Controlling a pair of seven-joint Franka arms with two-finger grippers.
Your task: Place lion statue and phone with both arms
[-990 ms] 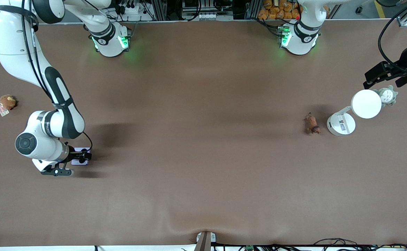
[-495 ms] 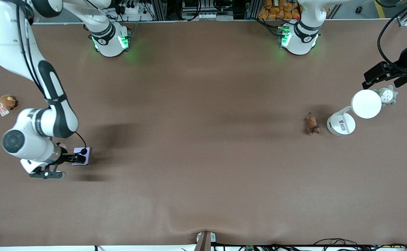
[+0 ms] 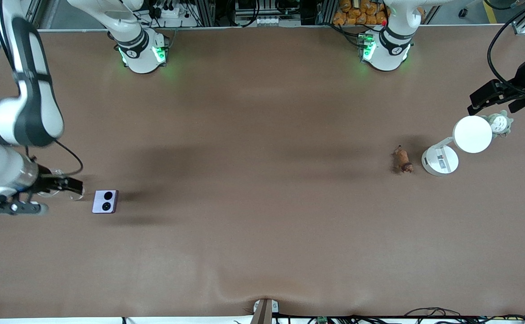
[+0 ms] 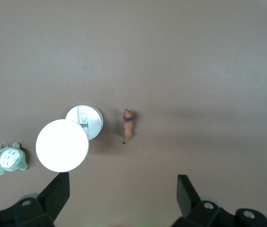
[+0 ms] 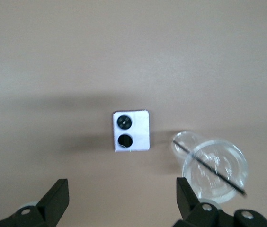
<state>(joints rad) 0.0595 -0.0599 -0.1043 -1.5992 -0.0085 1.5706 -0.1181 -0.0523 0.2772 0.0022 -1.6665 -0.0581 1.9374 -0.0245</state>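
I see the phone (image 3: 105, 201) flat on the tabletop (image 3: 262, 234), right gripper (image 3: 71, 189) beside it, fingers spread, empty. Left gripper (image 3: 478, 102), seemingly above the plush (image 3: 499, 123), fingers apart, empty; lion statue (image 3: 402, 161) untouched.

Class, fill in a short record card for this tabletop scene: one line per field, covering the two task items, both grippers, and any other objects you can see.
phone: lavender phone flat on the table, toward the right arm's end
lion statue: lion statue on the table beside the white lamp stand
right gripper: right gripper open, empty, over a clear plastic cup beside the phone
left gripper: left gripper open, empty, above the lamp
other: grey-white plush toy next to the lamp
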